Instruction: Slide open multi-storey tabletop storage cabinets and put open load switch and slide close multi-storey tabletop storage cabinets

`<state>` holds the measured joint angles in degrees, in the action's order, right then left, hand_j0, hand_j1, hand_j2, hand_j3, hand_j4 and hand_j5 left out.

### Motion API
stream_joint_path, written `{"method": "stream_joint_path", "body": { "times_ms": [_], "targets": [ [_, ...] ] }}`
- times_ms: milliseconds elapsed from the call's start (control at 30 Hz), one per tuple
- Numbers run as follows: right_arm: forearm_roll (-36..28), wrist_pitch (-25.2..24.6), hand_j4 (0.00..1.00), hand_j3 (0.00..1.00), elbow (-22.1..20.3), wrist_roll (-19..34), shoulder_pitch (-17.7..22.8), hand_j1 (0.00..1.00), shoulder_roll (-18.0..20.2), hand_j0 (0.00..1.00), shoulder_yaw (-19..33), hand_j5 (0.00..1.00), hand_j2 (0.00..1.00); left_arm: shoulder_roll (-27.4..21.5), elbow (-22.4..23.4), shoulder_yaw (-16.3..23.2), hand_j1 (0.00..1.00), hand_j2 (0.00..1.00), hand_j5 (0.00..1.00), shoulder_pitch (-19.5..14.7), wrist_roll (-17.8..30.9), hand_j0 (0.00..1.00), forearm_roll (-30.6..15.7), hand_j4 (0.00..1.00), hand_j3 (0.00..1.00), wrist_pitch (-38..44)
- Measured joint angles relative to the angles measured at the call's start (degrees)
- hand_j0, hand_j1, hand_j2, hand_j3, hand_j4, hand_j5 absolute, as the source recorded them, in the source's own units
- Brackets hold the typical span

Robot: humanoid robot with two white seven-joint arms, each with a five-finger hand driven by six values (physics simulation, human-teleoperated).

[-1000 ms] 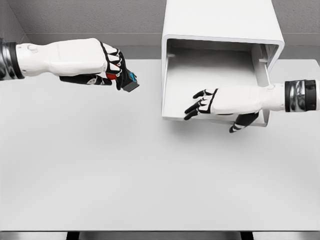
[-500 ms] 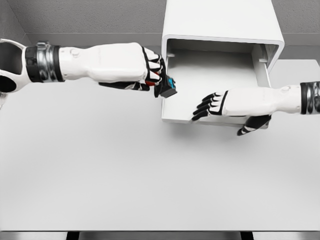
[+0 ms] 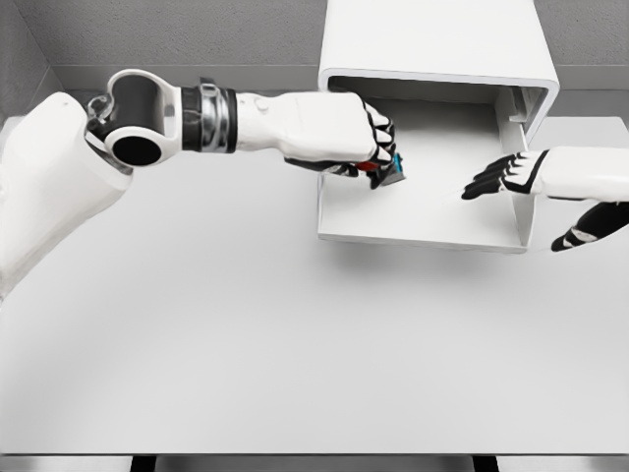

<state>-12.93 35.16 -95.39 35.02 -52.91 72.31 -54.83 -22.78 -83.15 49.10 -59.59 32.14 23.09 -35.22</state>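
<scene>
- Since the earlier frames the left hand point(image 3: 366, 147) has travelled right, from over the bare table to above the pulled-out drawer point(image 3: 423, 224); the right hand point(image 3: 521, 175) has backed off toward the drawer's right wall.
- Left hand: fingers curled tight around the load switch point(image 3: 390, 169), a small dark block with blue and red parts, held above the drawer floor near its left side. Whether it touches the floor, cannot tell.
- Right hand: fingers spread and relaxed, holding nothing, at the drawer's right edge.
- Cabinet point(image 3: 432, 44) stands at the back of the table point(image 3: 246, 334); drawer is slid out, interior bare.
- Progress, as judged: opening done; placing under way, switch not yet released. Left: let go of switch, withdraw, push drawer shut.
</scene>
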Motion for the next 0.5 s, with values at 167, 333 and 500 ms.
{"method": "stream_joint_path", "body": {
  "times_ms": [167, 333, 500],
  "targets": [
    [0.0, 0.0, 1.0, 1.0, 1.1, 0.0, 0.1, 1.0, 1.4, 1.0, 0.1, 1.0, 1.0, 1.2, 0.9, -0.2, 0.79, 0.79, 0.79, -0.4, 0.3, 0.79, 0.6, 0.79, 0.79, 0.0],
    [0.1, 0.0, 1.0, 1.0, 1.3, 0.0, 0.5, 1.0, 2.8, 1.0, 0.0, 1.0, 1.0, 1.3, 0.9, -0.5, 0.94, 0.94, 0.94, -0.6, 0.1, 0.94, 0.6, 0.94, 0.94, 0.1],
    [0.1, 0.0, 1.0, 1.0, 1.1, 0.0, 0.4, 1.0, 4.7, 1.0, 1.4, 1.0, 1.0, 1.3, 0.7, -0.6, 1.0, 1.0, 1.0, -1.7, 0.0, 1.0, 0.5, 1.0, 1.0, 0.1]
  ]
}}
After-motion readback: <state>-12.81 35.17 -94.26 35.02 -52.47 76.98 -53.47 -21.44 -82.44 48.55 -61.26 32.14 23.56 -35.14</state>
